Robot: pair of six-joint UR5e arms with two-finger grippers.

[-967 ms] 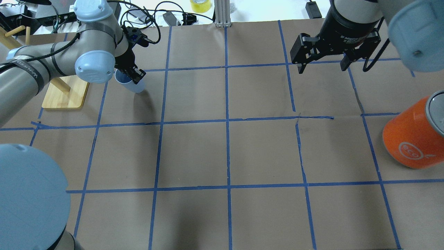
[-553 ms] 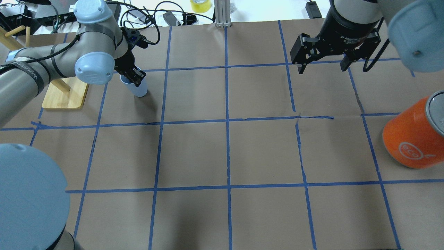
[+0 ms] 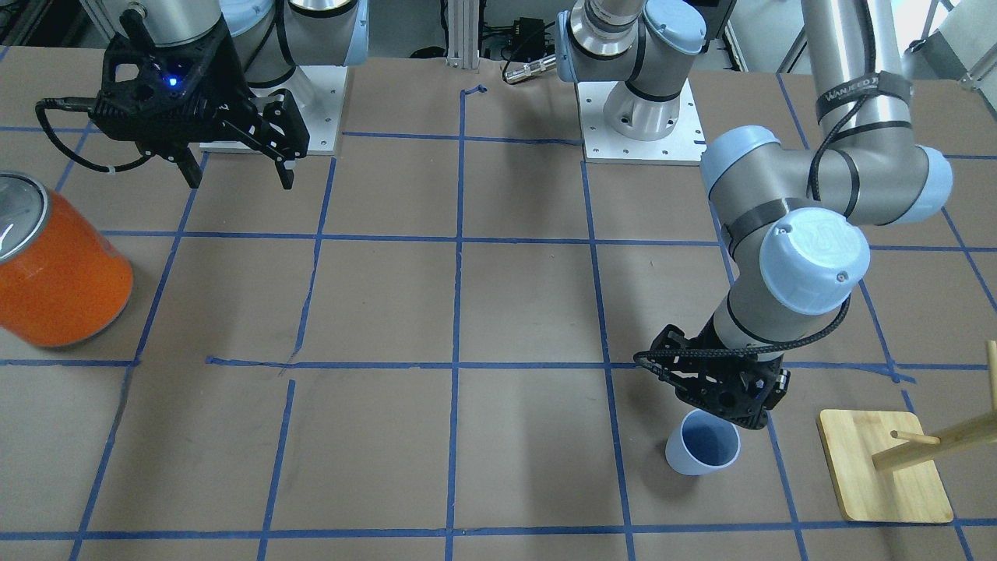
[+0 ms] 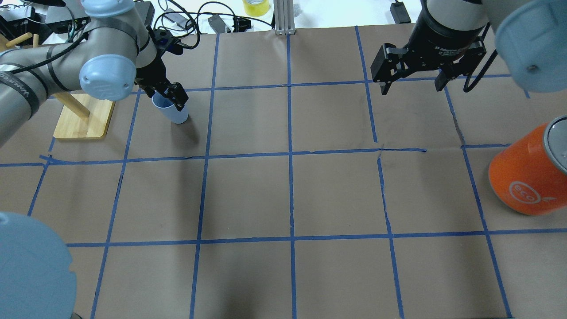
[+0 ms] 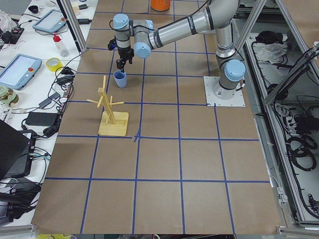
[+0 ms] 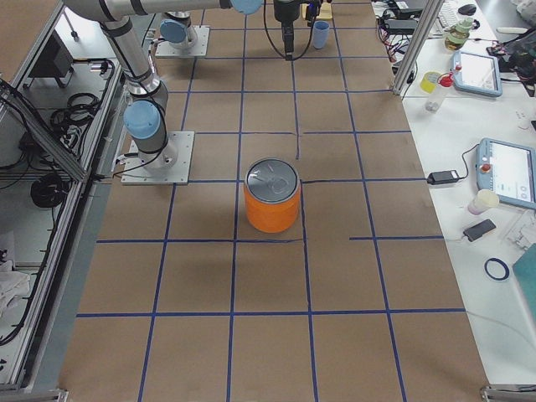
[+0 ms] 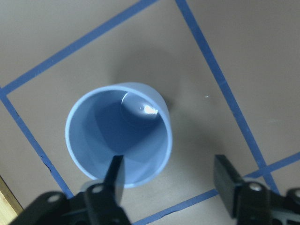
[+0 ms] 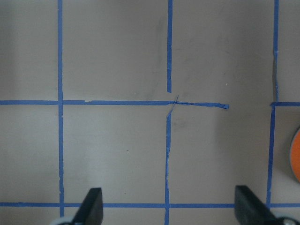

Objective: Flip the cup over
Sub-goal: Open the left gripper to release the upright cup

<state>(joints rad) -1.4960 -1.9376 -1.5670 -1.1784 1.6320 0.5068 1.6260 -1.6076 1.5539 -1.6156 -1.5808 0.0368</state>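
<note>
Under left wrist camera: cup upright; left gripper jaws apart over rim; overhead hides gap.

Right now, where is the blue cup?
In the overhead view the cup stands upright at upper left, beside the wooden stand, just under the open left gripper.

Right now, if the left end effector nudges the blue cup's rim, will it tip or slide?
Probably tips easily: the cup stands mouth-up on its narrower base and is empty, so likely light. Its smooth tapered wall could slip in the left end effector. Tipped over, it would likely roll in an arc.
</note>
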